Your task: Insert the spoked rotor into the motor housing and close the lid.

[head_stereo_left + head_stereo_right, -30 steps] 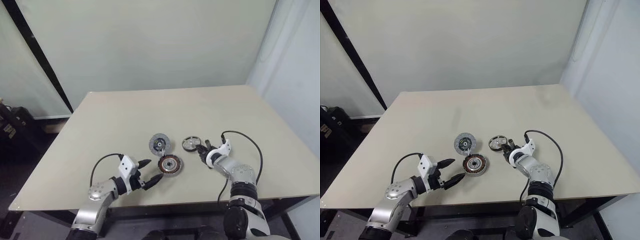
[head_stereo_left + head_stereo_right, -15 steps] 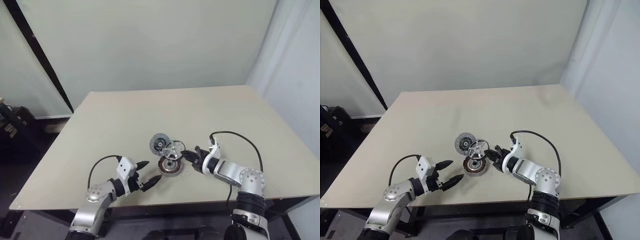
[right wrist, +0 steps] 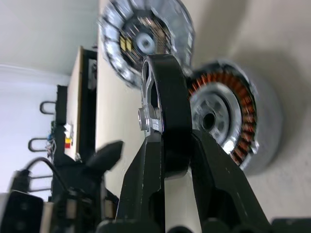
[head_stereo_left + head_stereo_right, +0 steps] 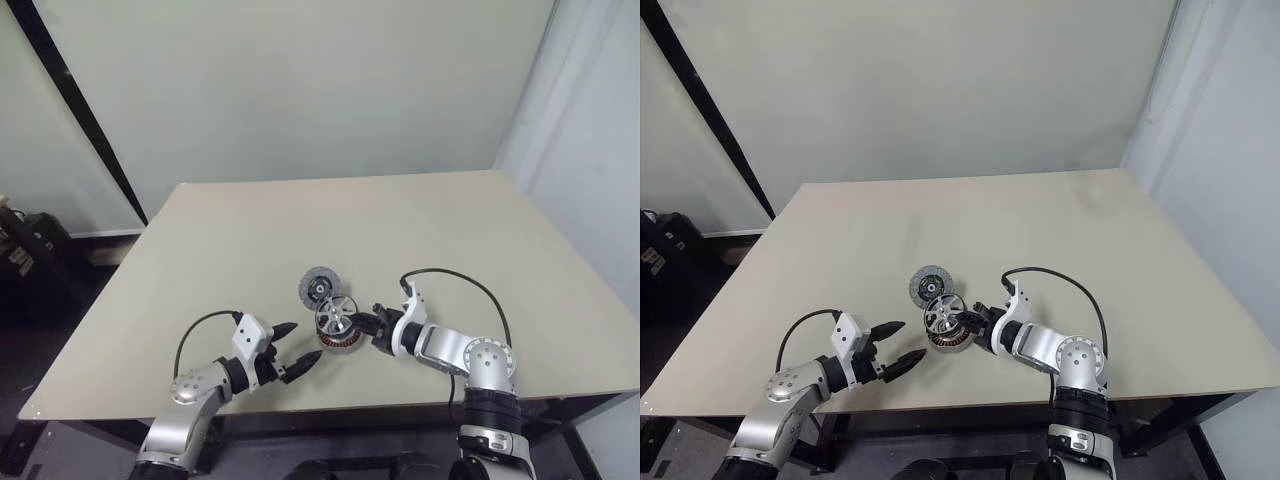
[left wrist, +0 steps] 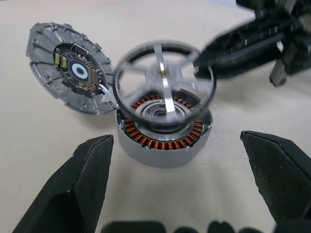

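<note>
The right gripper (image 4: 372, 322) is clamping the rim of the flat silvery spoked rotor with its black rim and silvery central hub (image 5: 164, 86), holding it tilted just above the round motor housing with its ring of copper-orange coils (image 5: 164, 141). The rotor is looking thin, rigid and light, and its slender spokes are probably the weak part, so the rim is the sensible place to hold it. Pinched on edge like this it may be slippery, and any magnetic pull from the housing could snatch it sideways.

The housing is sitting on the beige tabletop (image 4: 220, 250) with its open well facing up; nothing is lying in it yet, only the silvery centre inside the coils. The ribbed grey metal lid with a dark hub (image 5: 73, 68) is resting tilted against the housing's far side, touching it, its inner face showing. The left gripper (image 4: 291, 348) is waiting wide open and empty near the housing.
</note>
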Available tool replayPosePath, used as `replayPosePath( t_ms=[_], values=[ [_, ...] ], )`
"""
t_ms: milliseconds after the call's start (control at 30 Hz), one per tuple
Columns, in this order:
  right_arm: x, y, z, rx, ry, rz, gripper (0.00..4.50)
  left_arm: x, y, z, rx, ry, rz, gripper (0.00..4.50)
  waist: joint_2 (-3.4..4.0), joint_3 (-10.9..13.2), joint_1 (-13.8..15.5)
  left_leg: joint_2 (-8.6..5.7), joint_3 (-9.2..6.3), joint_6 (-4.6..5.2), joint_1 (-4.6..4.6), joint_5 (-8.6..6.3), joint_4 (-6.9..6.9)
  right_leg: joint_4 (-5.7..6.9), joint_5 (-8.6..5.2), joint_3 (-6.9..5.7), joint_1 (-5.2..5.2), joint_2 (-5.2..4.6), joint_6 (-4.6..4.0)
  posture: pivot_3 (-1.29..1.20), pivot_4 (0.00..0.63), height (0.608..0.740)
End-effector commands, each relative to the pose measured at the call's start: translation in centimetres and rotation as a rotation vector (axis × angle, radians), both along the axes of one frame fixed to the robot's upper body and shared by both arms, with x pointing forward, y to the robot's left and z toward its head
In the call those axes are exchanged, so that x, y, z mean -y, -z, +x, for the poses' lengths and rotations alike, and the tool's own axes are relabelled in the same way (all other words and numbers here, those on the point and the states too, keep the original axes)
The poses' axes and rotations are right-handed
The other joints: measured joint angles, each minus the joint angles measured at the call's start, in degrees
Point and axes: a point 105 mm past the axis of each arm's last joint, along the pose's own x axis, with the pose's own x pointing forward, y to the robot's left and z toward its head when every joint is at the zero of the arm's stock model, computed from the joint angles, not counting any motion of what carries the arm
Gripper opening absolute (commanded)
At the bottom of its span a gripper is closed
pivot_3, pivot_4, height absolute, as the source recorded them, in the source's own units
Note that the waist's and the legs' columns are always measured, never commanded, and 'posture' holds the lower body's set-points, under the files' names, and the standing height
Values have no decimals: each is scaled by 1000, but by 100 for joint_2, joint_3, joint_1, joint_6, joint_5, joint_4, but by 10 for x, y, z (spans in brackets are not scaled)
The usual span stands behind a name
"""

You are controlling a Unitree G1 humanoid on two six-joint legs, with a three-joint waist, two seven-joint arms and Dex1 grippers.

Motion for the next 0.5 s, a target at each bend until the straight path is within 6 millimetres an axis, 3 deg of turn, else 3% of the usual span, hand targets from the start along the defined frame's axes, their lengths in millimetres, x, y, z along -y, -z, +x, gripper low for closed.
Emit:
replayPosePath(
  t_ms=[33, 500],
  values=[
    [-20, 0, -8, -15, -16, 67, 393, -3, -16, 5, 66, -9, -2, 4500, 0, 0, -1, 0, -1, 0, 0, 0, -1, -1, 0, 0, 0, 0, 0, 0, 0, 740],
    [-14, 6, -1, -8, 20, 27, 393, -2, -16, 5, 65, -8, -3, 4500, 1, 0, 1, -1, -1, 0, 0, 0, 1, -1, 0, -1, 1, 0, 0, 0, 0, 740]
  ],
)
